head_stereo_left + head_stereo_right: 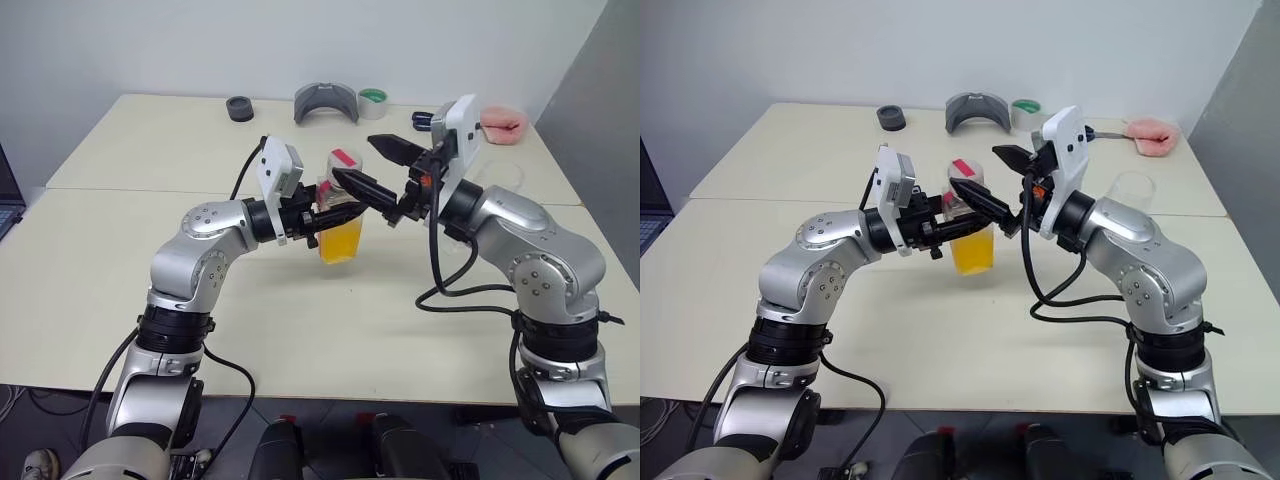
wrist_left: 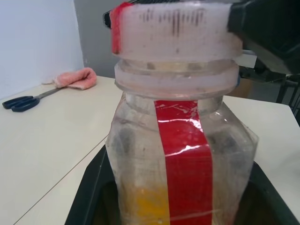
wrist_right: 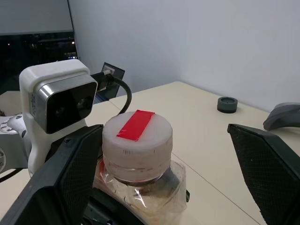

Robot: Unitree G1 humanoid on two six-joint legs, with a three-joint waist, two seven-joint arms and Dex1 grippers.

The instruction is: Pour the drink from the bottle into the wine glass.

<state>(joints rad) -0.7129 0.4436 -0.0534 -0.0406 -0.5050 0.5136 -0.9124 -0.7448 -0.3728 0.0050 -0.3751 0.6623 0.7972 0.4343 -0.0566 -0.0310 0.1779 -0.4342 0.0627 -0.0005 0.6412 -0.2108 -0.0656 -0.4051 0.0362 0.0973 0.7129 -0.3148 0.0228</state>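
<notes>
The bottle [image 1: 340,228] is upright and held above the table, with my left gripper [image 1: 333,215] shut on its body from the side. Its black fingers [image 2: 86,197] press both flanks beside the red stripe. The orange drink [image 1: 341,243] fills the lower part of the bottle. The white cap [image 3: 137,145], with a red strip on top, is on the neck. My right gripper [image 1: 352,157] is open at cap height, its fingers [image 3: 70,173] spread on either side of the cap. The wine glass [image 1: 1133,192] stands on the table behind my right forearm, partly hidden.
Along the far edge of the table [image 1: 120,260] lie a black ring [image 1: 240,108], a grey curved part [image 1: 326,101], a green tape roll [image 1: 373,98], scissors [image 2: 21,102] and a pink cloth [image 1: 503,125]. A seam runs across the tabletop.
</notes>
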